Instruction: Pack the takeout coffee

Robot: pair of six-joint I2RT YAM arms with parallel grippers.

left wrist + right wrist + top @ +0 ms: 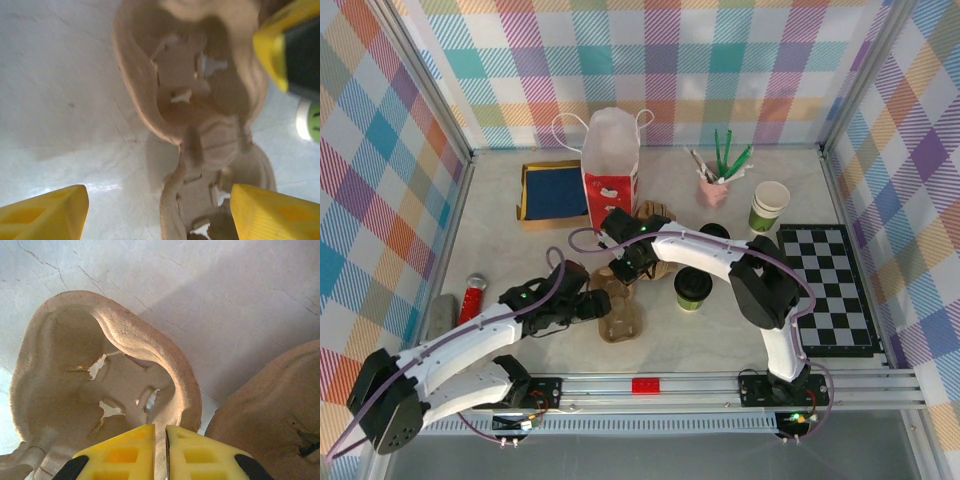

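The takeout coffee (pixel 693 289), an olive-green cup with a black lid, stands on the table just right of a brown pulp cup carrier (pixel 621 316). My right gripper (pixel 623 271) is shut on the rim of that cup carrier (pixel 100 375), its yellow fingers (pixel 125 452) pinching the thin edge. My left gripper (pixel 601 305) stands open at the near-left side of the carrier (pixel 200 100), whose near pocket lies between the wide-apart fingers (pixel 42 212). The coffee's green side (pixel 312 120) peeks in at the right edge. The red and white bag (pixel 611 160) stands upright at the back.
A second pulp carrier (pixel 656 212) lies beside the bag. A lidless cup stack (pixel 769 206), a loose black lid (pixel 715 232) and a pink pen cup (pixel 713 187) are at the back right. Blue napkins (pixel 553 190) lie back left, a checkered mat (pixel 830 290) right.
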